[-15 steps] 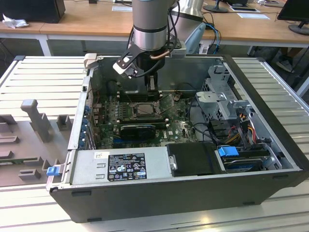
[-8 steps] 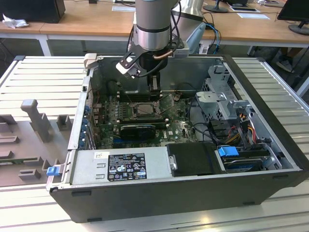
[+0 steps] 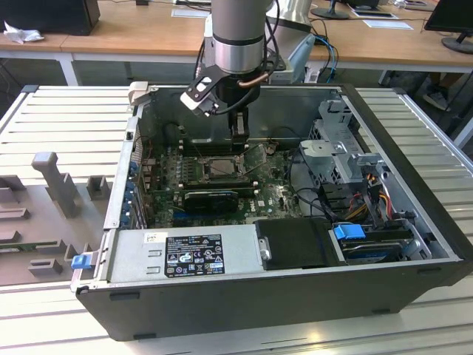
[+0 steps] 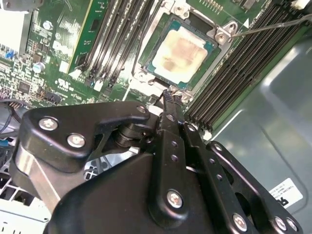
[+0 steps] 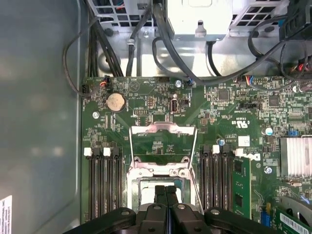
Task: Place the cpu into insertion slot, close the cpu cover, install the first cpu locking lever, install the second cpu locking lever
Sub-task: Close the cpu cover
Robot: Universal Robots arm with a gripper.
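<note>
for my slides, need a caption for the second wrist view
Shut gripper with its tip close beside the cpu, whose pale top shows tan stains

Little print is showing clearly enough to be read. A black rectangular sticker point(image 3: 194, 255) is sitting on the grey metal power supply box point(image 3: 236, 248). In the second wrist view, a white paper label point(image 4: 282, 191) is sticking to the grey metal case wall point(image 4: 273, 107), its lettering illegible.
</note>
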